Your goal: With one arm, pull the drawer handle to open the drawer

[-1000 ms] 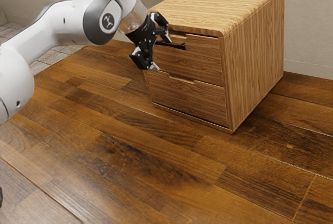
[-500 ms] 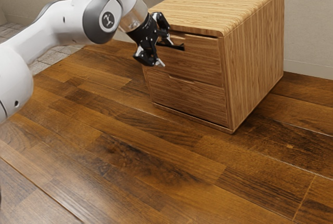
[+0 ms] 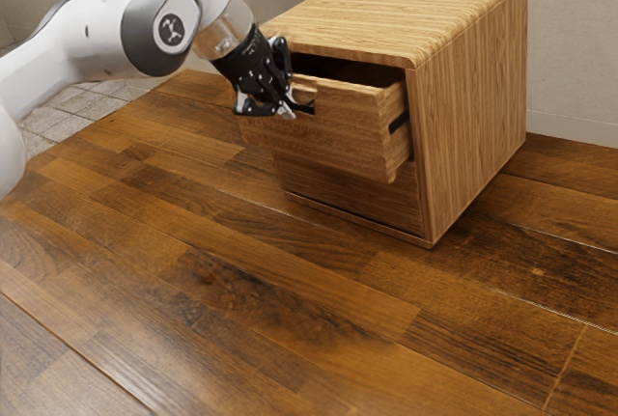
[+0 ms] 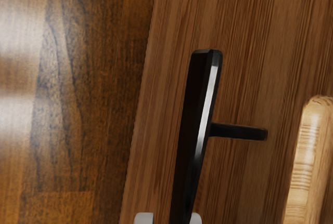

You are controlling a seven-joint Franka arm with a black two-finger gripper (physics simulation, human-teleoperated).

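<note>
— Dark plank floor (image 3: 290, 319) carries what?
— 1 light wooden 2-drawer cabinet (image 3: 463, 97); its upper drawer (image 3: 328, 136) stands partly out.
— And the black pincer (image 3: 271, 105)?
— Clamped narrow around the slim black bar handle (image 4: 200, 130), so pulling draws the drawer outward.

Looks like a home rm to me: dark wood plank floor (image 3: 290, 281), plain beige wall (image 3: 579, 30) w/ baseboard (image 3: 570, 129), grey tiles (image 3: 58, 117) adjoining, small wooden drawer cabinet (image 3: 463, 97) as furniture.
</note>
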